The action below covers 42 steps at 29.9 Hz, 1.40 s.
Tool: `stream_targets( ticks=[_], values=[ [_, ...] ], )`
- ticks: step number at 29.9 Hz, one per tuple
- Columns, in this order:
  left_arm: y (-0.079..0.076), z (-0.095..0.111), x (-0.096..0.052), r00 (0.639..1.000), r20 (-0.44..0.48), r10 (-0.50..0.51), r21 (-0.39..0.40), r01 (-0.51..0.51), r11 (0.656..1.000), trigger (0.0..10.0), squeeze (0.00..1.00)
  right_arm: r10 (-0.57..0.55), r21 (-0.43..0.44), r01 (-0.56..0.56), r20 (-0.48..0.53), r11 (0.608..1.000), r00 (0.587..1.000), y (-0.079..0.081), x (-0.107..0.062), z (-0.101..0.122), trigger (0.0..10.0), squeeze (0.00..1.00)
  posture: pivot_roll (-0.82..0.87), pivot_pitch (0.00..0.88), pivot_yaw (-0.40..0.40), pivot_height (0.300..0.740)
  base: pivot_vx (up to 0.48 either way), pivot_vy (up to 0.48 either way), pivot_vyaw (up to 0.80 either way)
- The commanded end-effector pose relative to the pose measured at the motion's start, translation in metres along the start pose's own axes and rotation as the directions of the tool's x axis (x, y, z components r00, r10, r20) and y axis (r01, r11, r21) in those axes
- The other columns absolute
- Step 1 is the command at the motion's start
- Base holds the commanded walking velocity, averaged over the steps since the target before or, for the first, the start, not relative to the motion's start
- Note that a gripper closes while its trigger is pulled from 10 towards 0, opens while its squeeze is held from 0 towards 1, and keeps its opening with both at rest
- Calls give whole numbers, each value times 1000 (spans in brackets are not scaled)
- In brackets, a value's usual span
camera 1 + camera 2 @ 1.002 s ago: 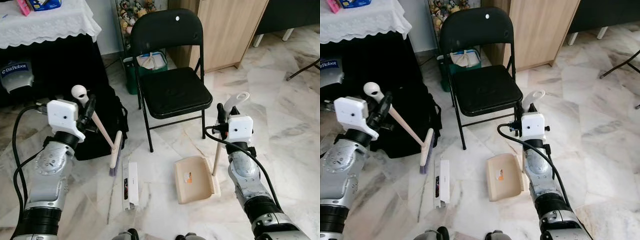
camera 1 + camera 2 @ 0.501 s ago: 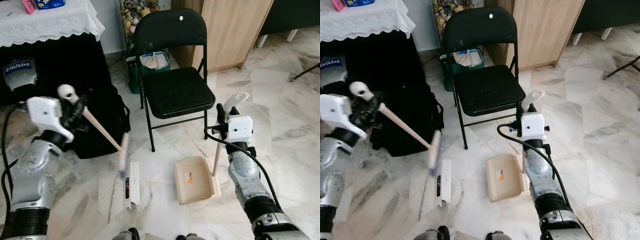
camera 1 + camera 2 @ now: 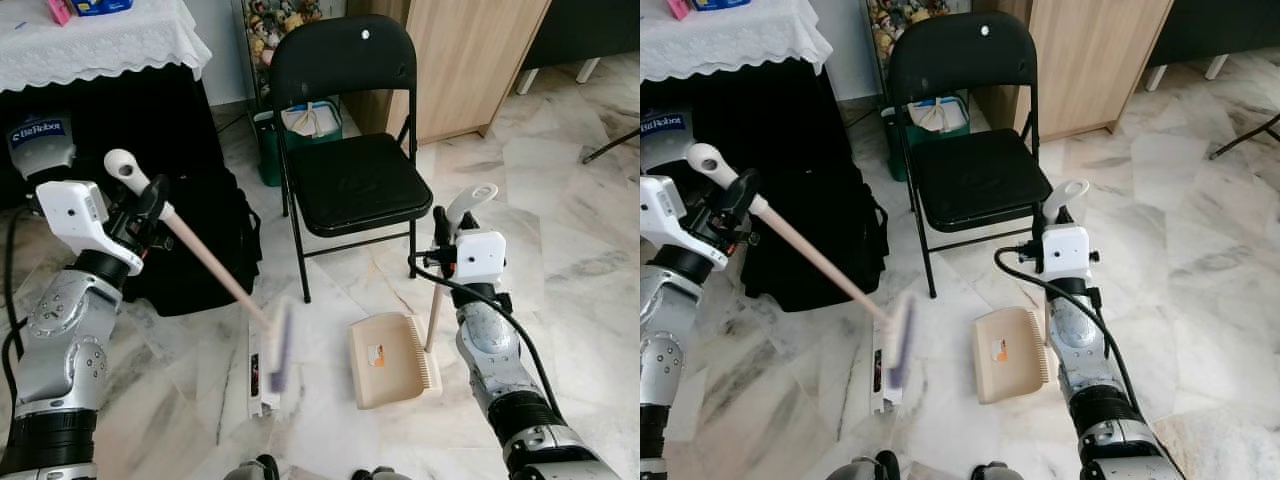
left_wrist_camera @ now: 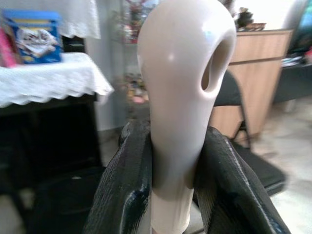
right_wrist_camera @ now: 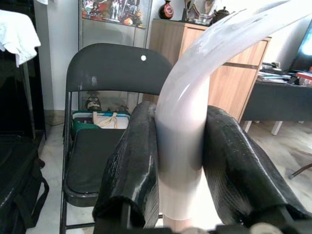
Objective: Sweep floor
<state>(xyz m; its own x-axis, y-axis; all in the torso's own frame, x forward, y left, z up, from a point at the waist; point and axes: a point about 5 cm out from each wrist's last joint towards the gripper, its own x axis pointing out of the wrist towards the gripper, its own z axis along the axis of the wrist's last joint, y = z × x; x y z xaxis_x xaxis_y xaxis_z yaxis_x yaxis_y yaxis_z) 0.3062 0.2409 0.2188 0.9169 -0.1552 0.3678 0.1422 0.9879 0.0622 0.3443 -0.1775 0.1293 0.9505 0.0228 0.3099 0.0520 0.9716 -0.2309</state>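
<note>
The left gripper (image 4: 173,195) is clamped tight around the top of a beige broom (image 3: 200,255), its two black fingers (image 4: 126,180) pressing either side of the handle just below the looped end. From that grip the stick slants down and away toward the robot's middle, ending in a blurred brush head over a flat white box (image 3: 260,365) on the marble floor (image 3: 560,220); the bristles seem to be at or just above the box, though the blur makes contact hard to judge.

The right gripper (image 5: 180,161) is closed around the pale upright handle of a tan dustpan (image 3: 392,358), whose tray rests on the floor directly below and slightly inward of it. Beyond both grippers stands a black folding chair (image 3: 345,170).
</note>
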Motion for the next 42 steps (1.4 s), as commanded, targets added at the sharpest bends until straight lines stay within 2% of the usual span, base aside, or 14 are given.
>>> stream_targets(
  ticks=[1, 2, 4, 6, 12, 19, 25, 31, 42],
  values=[
    [0, 7, 2, 999, 37, 3, 48, -5, 999, 10000, 0, 0, 1, 0, 32, 1000, 999, -1, 3, 7, 10000, 0, 46, 161, -5, 740, 0, 0, 0],
    [-2, 6, 4, 999, 43, 9, 93, -13, 996, 10000, 0, -1, 1, 1, 32, 1000, 1000, -1, 3, 6, 10000, 0, 46, 162, -4, 740, 0, 0, 0],
    [-5, 5, 5, 999, 40, 5, 129, -10, 992, 10000, 0, -2, 1, 2, 31, 1000, 1000, -1, 3, 6, 10000, 0, 43, 166, -3, 740, 0, 0, 0],
    [-5, 4, 5, 999, 40, 6, 130, -11, 991, 10000, 0, -2, 1, 2, 31, 1000, 1000, -1, 3, 6, 10000, 0, 43, 166, -3, 740, 0, 0, 0],
    [-15, -9, 5, 1000, 17, -9, 201, 6, 980, 10000, 0, -4, -2, 4, 18, 1000, 1000, -3, 1, 3, 10000, 0, 45, 172, -1, 740, 0, 0, 0],
    [-18, -22, 3, 996, 34, 88, 149, -92, 985, 10000, 0, -6, -1, 6, 20, 1000, 1000, -2, 0, 3, 10000, 0, 37, 176, 1, 740, 0, 0, 0],
    [-14, -25, 4, 992, 38, 119, 139, -123, 983, 10000, 0, -5, -1, 5, 17, 1000, 1000, -3, 0, 3, 10000, 0, 39, 177, 1, 740, 0, 0, 0],
    [-13, -26, 4, 991, 39, 128, 130, -132, 983, 10000, 0, -3, 3, 3, 18, 1000, 1000, -1, -1, 3, 10000, 0, 40, 178, 0, 740, 0, 0, 0],
    [-14, -26, 5, 992, 38, 122, 125, -126, 984, 10000, 0, 0, 6, 0, 15, 1000, 1000, 0, -2, 2, 10000, 0, 40, 181, 0, 740, 0, 385, 0]
  ],
)
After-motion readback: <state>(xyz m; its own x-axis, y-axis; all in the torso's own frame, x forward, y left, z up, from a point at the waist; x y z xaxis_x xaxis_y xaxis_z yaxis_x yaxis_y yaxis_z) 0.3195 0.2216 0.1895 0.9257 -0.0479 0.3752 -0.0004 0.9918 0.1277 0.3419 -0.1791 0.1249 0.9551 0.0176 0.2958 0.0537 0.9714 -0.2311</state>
